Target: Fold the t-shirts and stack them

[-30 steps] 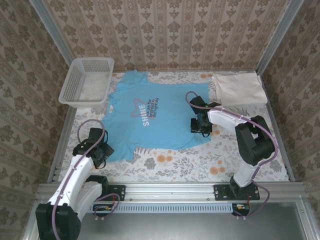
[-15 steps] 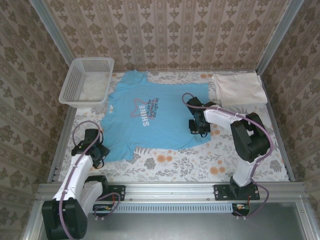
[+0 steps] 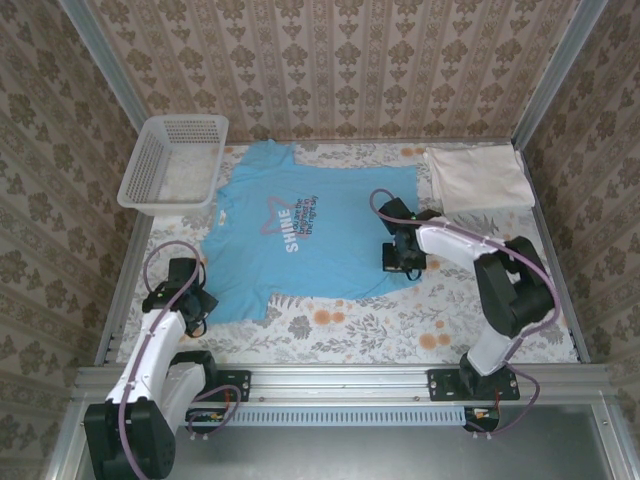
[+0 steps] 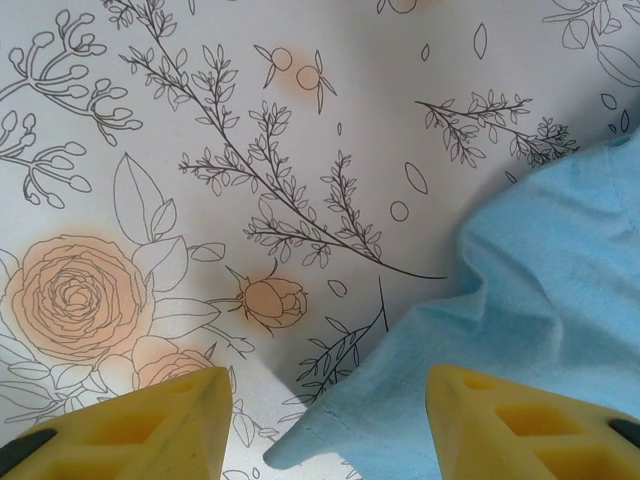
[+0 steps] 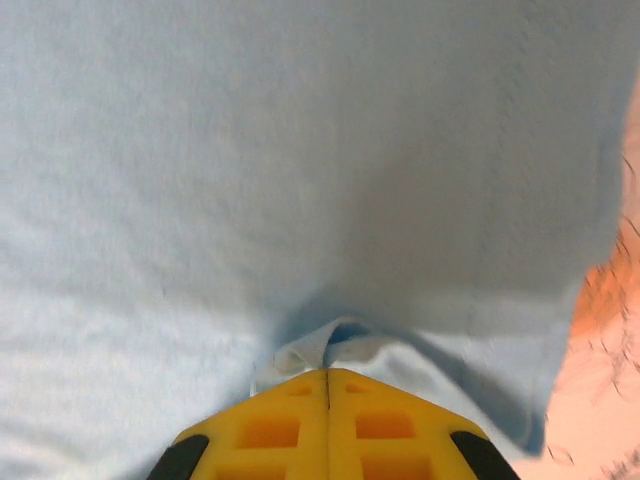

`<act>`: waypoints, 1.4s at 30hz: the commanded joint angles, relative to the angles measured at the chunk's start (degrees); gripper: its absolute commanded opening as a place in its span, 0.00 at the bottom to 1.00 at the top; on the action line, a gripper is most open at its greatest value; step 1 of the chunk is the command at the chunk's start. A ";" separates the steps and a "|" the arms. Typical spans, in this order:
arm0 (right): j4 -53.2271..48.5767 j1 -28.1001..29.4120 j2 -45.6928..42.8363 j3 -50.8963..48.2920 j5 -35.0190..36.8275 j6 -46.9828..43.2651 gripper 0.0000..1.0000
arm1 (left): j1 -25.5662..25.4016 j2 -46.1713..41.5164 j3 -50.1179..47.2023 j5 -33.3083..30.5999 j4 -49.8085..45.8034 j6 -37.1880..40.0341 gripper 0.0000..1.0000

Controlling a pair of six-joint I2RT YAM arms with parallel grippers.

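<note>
The light blue short-sleeved cloth t-shirt (image 3: pixel 300 240) lies flat mid-table on the floral tablecloth (image 3: pixel 400 320), long axis left to right, neck toward the white plastic mesh basket (image 3: pixel 175 160), hem rightward; the folded cream-white t-shirt (image 3: pixel 478 178) sits in the far right corner. The right gripper (image 5: pixel 327 372) has its yellow fingers pressed together on a blurred pucker of blue cloth near the hem. The left gripper (image 4: pixel 328 378) is spread wide, empty, above the shirt's near-left corner.

Free room is left on the bare floral-printed bench (image 3: pixel 380 328) along the near edge. The middle is covered by a flat light blue t-shirt (image 3: pixel 300 240). The far-left corner is occupied by a white plastic mesh basket (image 3: pixel 175 160), the far-right by a folded cream-white t-shirt (image 3: pixel 478 178). Three sides are closed by patterned walls (image 3: pixel 330 70).
</note>
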 commanded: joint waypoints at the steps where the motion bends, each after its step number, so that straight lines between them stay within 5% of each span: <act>1: 1.49 -1.35 -6.90 -3.97 -2.19 1.61 0.00 | 0.48 1.78 -0.70 0.49 1.76 2.96 0.55; 20: 3.30 -6.30 -35.07 -26.13 -9.97 7.20 0.00 | 0.36 9.27 -0.27 3.65 4.31 5.99 0.43; 31: 5.91 -9.57 -38.34 -31.13 -10.69 8.69 0.00 | -0.49 11.11 0.73 4.28 4.31 6.15 0.00; 42: 6.82 -15.46 -45.87 -35.08 -13.90 12.51 0.05 | -5.62 5.04 4.39 2.42 -1.11 3.38 0.00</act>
